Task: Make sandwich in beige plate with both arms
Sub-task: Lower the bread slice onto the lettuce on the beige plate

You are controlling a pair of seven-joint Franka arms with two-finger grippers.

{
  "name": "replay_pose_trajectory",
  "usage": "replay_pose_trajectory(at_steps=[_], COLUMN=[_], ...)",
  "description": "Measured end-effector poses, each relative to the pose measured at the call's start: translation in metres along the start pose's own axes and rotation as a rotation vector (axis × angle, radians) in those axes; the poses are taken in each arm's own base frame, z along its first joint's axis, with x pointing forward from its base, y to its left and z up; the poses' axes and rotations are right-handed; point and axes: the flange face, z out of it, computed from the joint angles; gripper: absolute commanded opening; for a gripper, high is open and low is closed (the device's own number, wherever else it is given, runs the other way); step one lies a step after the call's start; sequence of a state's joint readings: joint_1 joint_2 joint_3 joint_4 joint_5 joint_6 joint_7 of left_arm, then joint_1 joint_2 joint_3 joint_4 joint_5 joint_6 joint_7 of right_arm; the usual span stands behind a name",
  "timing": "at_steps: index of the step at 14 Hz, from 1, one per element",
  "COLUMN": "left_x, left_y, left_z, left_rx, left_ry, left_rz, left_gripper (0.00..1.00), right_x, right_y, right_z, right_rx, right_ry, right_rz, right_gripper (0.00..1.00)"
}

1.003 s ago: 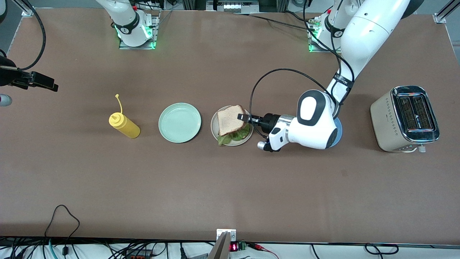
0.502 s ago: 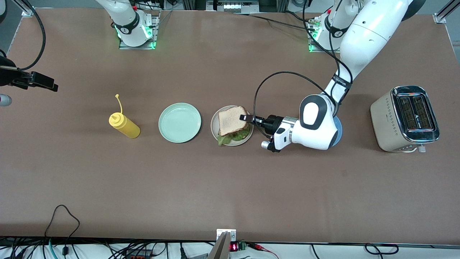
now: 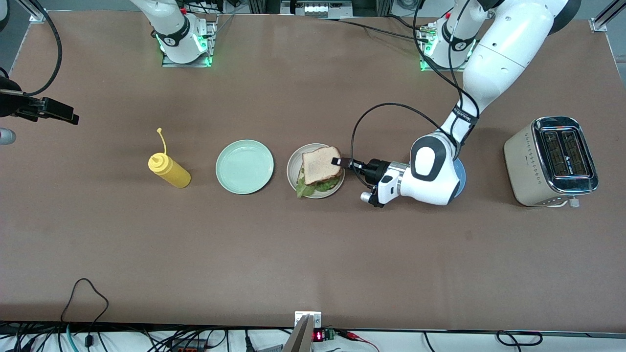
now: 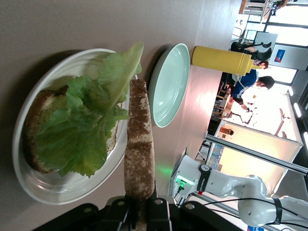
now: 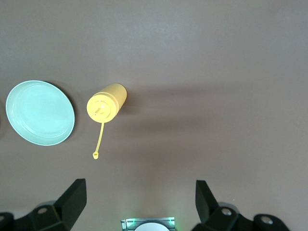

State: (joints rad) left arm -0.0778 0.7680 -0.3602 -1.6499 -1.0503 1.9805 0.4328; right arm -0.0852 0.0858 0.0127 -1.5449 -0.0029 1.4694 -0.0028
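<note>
The beige plate (image 3: 292, 172) lies mid-table with a bread slice (image 4: 41, 113) on it and a ruffled green lettuce leaf (image 3: 305, 188) on top of that. My left gripper (image 3: 337, 161) is shut on the crust edge of a second bread slice (image 3: 320, 164), which it holds just over the lettuce and plate. In the left wrist view this slice (image 4: 139, 149) shows edge-on between the fingers of the left gripper (image 4: 142, 211), beside the lettuce (image 4: 82, 125) and above the plate (image 4: 57, 192). My right gripper (image 3: 68, 113) waits open in the air over the right arm's end of the table, empty (image 5: 139, 192).
A mint green plate (image 3: 244, 166) lies beside the beige plate toward the right arm's end, then a yellow squeeze bottle (image 3: 168, 170) standing upright. A blue plate (image 3: 461, 178) lies mostly hidden under the left arm. A toaster (image 3: 552, 161) stands at the left arm's end.
My left gripper has drawn back a little toward the left arm's end, taking the held slice with it and settling it lower over the lettuce. The right arm has not moved.
</note>
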Motion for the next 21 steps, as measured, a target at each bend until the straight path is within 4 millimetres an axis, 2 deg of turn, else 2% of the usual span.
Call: replay_pose_trajectory(at_steps=[5,10,19,21], left_x=[0.002,0.003,0.002,0.002], left_y=[0.004,-0.017,-0.035,-0.040], left_z=[0.002,0.013,0.025,0.028], left_rx=[-0.063,-0.083,-0.089,-0.090], left_ry=[0.026,0.020,0.006,0.001], left_rz=[0.011,0.038,0.063,0.056], left_gripper=[0.00,0.00,0.01,0.06], right_x=[0.000,0.000,0.000,0.000], right_y=[0.000,0.000,0.000,0.000], right_z=[0.000,0.000,0.000,0.000], right_rx=[0.000,0.000,0.000,0.000], right_ry=[0.000,0.000,-0.001,-0.001], right_rz=[0.000,0.000,0.000,0.000], right_gripper=[1.00,1.00,1.00,1.00])
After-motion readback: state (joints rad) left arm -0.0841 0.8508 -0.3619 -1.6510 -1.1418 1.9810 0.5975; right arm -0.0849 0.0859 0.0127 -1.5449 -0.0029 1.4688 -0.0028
